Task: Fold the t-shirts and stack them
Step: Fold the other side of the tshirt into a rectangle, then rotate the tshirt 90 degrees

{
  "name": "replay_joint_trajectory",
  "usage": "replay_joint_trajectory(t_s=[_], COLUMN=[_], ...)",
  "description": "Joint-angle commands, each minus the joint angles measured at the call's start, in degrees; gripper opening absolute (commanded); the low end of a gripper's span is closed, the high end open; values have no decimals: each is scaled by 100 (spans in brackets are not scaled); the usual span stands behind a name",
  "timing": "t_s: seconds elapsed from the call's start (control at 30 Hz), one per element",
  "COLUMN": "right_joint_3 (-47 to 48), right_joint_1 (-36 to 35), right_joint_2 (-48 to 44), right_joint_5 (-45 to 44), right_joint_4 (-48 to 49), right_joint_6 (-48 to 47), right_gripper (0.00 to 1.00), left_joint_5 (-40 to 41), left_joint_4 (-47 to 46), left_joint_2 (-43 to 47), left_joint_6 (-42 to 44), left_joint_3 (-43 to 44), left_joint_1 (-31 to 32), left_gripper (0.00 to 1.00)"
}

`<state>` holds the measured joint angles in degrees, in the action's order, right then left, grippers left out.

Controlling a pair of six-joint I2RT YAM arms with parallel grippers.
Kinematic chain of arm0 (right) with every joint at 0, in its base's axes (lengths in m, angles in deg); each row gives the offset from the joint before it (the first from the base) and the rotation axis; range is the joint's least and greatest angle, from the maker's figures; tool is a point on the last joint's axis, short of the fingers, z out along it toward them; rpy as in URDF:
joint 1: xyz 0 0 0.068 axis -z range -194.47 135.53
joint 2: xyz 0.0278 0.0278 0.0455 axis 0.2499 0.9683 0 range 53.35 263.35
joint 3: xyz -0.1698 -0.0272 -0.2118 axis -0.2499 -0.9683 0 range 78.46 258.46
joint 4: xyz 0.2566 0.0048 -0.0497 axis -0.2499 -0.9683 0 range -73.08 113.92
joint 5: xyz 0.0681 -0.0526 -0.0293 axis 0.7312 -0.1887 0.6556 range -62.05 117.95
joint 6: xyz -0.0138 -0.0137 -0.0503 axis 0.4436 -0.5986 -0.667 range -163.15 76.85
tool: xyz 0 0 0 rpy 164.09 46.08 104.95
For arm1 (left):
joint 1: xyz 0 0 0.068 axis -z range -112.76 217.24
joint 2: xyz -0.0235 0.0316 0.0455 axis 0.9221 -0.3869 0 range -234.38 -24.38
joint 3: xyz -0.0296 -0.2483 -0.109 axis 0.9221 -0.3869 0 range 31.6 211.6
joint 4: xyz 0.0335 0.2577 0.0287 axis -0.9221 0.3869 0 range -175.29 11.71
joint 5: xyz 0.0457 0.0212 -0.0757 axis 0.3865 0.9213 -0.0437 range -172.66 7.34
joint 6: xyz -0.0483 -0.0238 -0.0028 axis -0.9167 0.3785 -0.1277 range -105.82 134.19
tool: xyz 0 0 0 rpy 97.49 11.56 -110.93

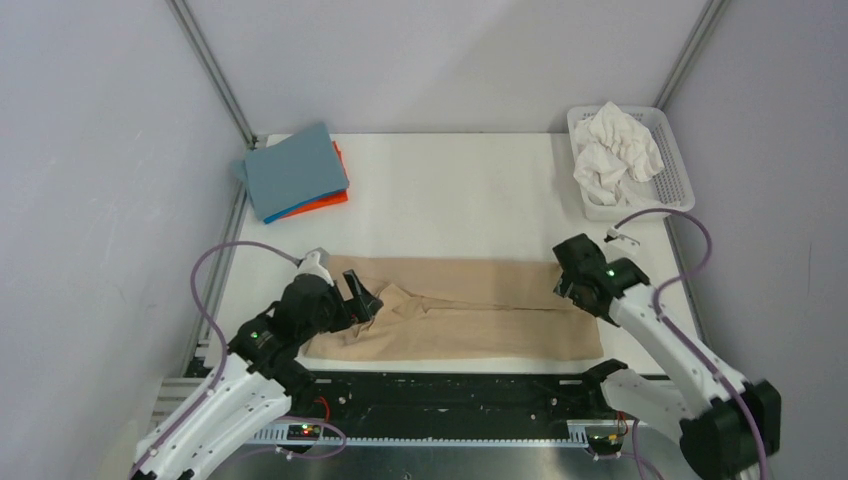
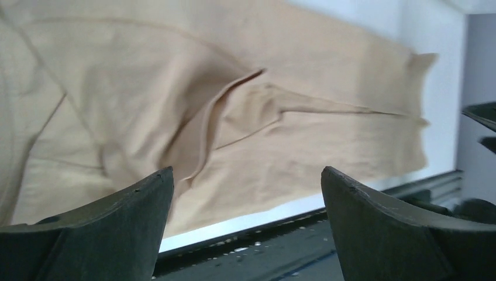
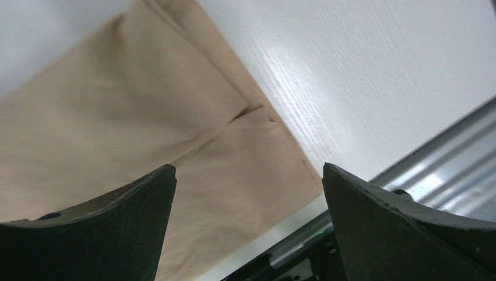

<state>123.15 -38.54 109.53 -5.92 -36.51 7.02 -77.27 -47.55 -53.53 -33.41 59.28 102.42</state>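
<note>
A tan-beige t-shirt [image 1: 470, 305] lies folded into a long band across the near part of the table; it also shows in the left wrist view [image 2: 281, 140] and the right wrist view [image 3: 146, 134]. My left gripper [image 1: 362, 298] is open and empty over the shirt's left end, where a fold is bunched up. My right gripper [image 1: 572, 285] is open and empty over the shirt's right end. A stack of folded shirts [image 1: 295, 172], grey-blue on top with bright blue and orange under it, lies at the back left. White shirts [image 1: 615, 150] are crumpled in the basket.
A white slotted plastic basket [image 1: 672, 160] stands at the back right. The black rail [image 1: 450, 385] runs along the table's near edge, and also shows in the left wrist view [image 2: 281, 246]. Grey walls close in the table on three sides.
</note>
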Motion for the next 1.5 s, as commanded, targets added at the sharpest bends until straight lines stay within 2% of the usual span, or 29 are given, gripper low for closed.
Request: replay_joint_trajectory(t_s=[0.0, 0.1, 0.2, 0.37, 0.43, 0.57, 0.73, 0.9, 1.03, 1.17, 1.3, 1.47], right_joint_3=[-146, -348, -420, -442, -443, -472, -470, -470, -355, 40, 170, 24], right_joint_1=[111, 265, 419, 650, 739, 820, 951, 836, 518, 293, 281, 277], right_joint_2=[-833, -1192, -1082, -365, -33, 427, 613, 806, 1206, 1907, 2476, 2663], right_joint_5=[654, 1190, 1668, 2110, 2336, 2650, 2786, 3400, 3727, 3666, 3565, 3484], right_joint_4=[877, 1488, 1991, 2449, 2638, 2933, 3077, 3602, 4060, 4099, 4088, 3881], right_joint_6=[-525, -1000, -1343, -1503, -1508, -1539, -1602, -2019, -2387, -2429, -2172, -1947], right_gripper=[100, 100, 100, 100, 100, 100, 100, 100, 100, 100, 100, 100], left_joint_5=[141, 498, 705, -416, -601, -1093, -1489, -839, -102, -246, -628, -830], left_joint_4=[-22, -92, -420, -1979, -2379, -2599, -2552, -2373, -2277, -2279, -2349, -2727], left_joint_2=[-103, -685, -1557, -2797, -3376, -3985, -3734, -2753, -2317, -2588, -3601, -5120], left_joint_6=[272, 432, 407, 558, 613, 776, 921, 883, 854, 646, 496, 392], left_joint_3=[568, 854, 999, 935, 906, 872, 508, 366, 544, 603, 707, 1132], left_joint_1=[181, 190, 184, 274, 467, 949, 1732, 1788, 1558, 440, -31, -316], left_gripper=[98, 98, 98, 98, 98, 98, 98, 98, 98, 98, 98, 98])
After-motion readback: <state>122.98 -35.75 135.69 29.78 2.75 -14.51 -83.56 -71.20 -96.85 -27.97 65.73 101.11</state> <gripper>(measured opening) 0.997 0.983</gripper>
